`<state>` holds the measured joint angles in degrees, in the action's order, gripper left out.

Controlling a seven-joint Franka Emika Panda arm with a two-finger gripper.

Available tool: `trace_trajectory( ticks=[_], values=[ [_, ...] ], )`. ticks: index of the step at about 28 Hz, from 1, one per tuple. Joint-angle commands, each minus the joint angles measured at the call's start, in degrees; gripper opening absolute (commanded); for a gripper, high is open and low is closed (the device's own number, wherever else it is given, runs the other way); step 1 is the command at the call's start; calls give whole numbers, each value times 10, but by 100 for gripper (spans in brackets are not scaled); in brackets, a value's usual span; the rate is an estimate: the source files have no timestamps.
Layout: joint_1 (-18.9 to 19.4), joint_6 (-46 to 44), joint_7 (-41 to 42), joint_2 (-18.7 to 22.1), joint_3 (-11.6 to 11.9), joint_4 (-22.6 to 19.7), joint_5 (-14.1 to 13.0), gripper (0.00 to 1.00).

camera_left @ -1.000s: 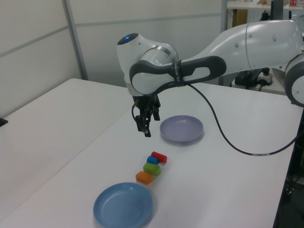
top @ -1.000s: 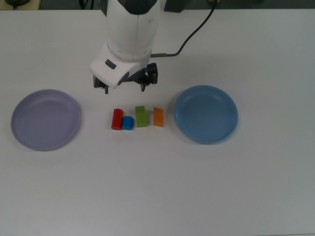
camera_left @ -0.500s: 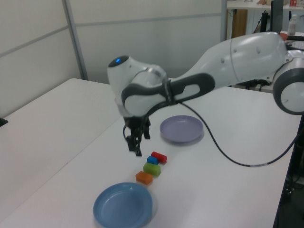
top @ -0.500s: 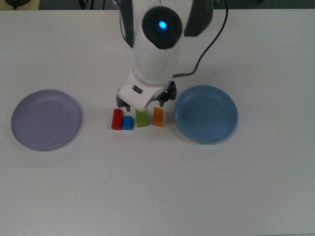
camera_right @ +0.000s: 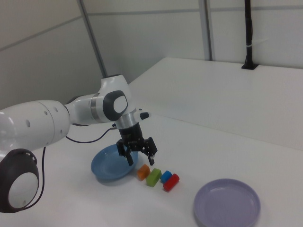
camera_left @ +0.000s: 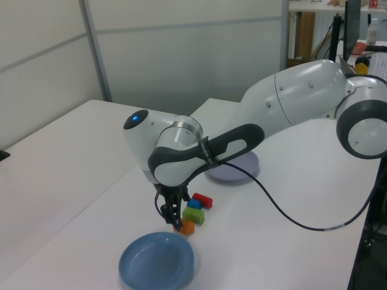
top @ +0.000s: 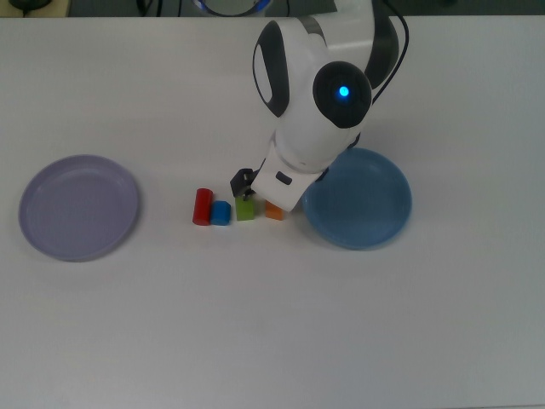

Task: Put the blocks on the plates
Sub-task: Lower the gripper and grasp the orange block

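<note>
1. In the top view, the white arm's two-finger gripper was seen to have been carried, within about two seconds, from behind the row of blocks to directly over its end nearest the light blue round plate. The small orange rectangular block was half hidden beneath the wrist, beside the green rectangular bar, short blue cylinder-like piece and red cylinder.

2. In the left view, the gripper had been lowered almost to the orange block, judged the first target; the pale lavender round plate stayed empty.

3. In the right view, the fingers were held apart, nothing gripped; all blocks rested on the white table.
</note>
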<state>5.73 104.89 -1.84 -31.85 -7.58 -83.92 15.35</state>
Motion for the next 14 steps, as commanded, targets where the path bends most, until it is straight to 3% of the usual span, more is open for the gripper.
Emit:
trace_trajectory(
  ticks=[1, 4, 14],
  values=[
    [2, 23, -14, -13, 5, -5, 18, 100],
    [3, 30, -23, -16, 5, -5, 27, 95],
    [4, 30, -26, -18, 4, -5, 28, 97]
  ],
)
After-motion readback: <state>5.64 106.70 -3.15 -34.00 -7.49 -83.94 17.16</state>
